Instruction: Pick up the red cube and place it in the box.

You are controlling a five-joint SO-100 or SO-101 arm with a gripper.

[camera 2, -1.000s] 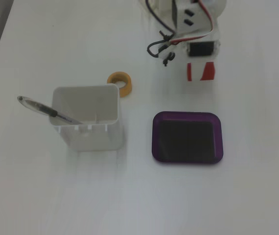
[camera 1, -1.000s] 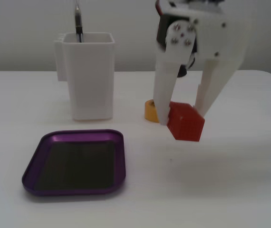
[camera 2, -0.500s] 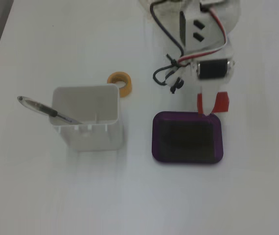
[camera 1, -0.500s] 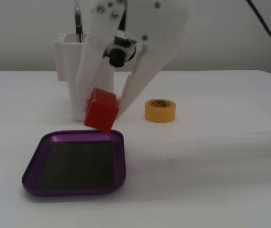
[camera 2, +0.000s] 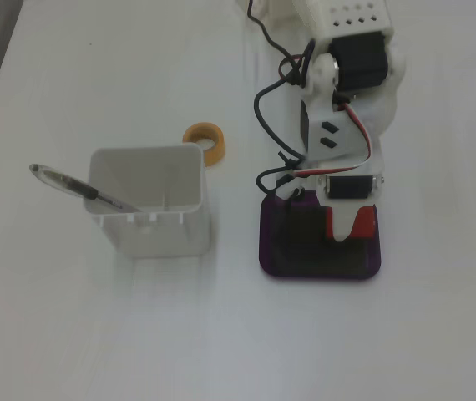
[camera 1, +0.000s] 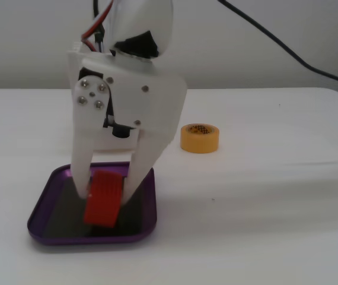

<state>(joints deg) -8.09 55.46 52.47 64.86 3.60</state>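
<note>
The red cube (camera 1: 104, 205) is held tilted between my white fingers, and its lower end is down inside the purple box (camera 1: 92, 239), at or just above the dark bottom. My gripper (camera 1: 105, 193) is shut on the cube and points down at a slant over the box. In the other fixed view from above, the gripper (camera 2: 348, 234) covers most of the cube (camera 2: 335, 222), which sits over the right half of the box (camera 2: 301, 251).
A yellow-orange tape roll (camera 1: 199, 138) lies on the white table behind and to the right of the box; it also shows in the other fixed view (camera 2: 205, 142). A tall white container (camera 2: 150, 209) holding a pen (camera 2: 79, 189) stands left of the box. A black cable (camera 1: 287, 50) runs behind.
</note>
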